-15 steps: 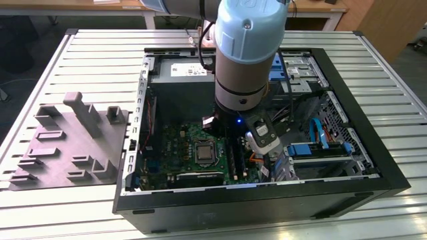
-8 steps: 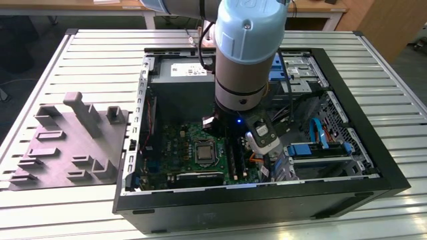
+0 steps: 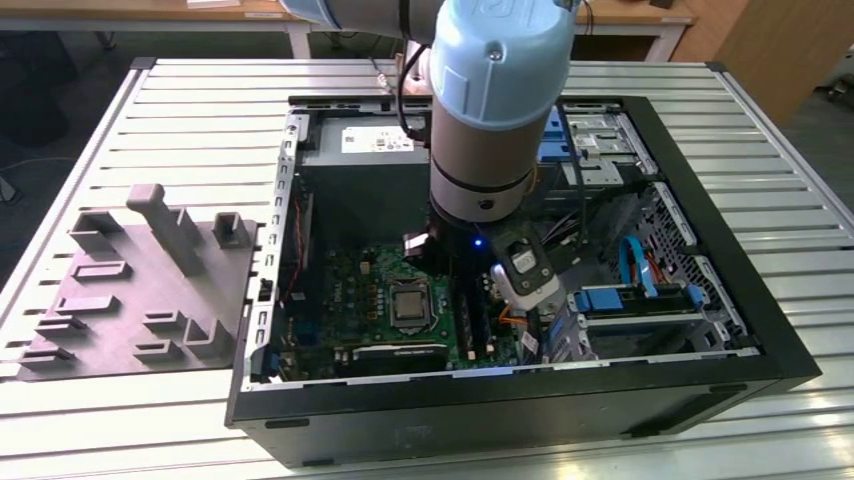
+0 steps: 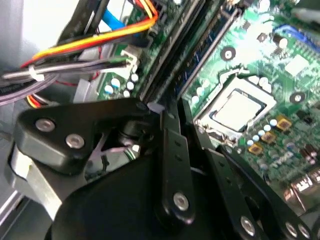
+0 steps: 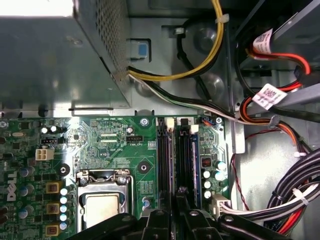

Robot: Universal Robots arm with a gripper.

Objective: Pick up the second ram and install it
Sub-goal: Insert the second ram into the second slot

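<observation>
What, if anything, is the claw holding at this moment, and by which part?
It cannot be told. The claw sits low over the memory slots beside the processor socket, but its fingertips are hidden against the slots, so no held stick can be made out.

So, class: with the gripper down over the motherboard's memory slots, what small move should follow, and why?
Probably a short, straight press down: the black gripper sits over the long black slot rails on the green motherboard, where the dark blue memory stick appears lined up.

A table of ribbed grey metal slats [image 3: 200, 110] is seen; an open black computer case [image 3: 534, 410] is set on it; a grey moulded fixture block [image 3: 134, 290] lies beside it, towards the exterior view's left.
</observation>
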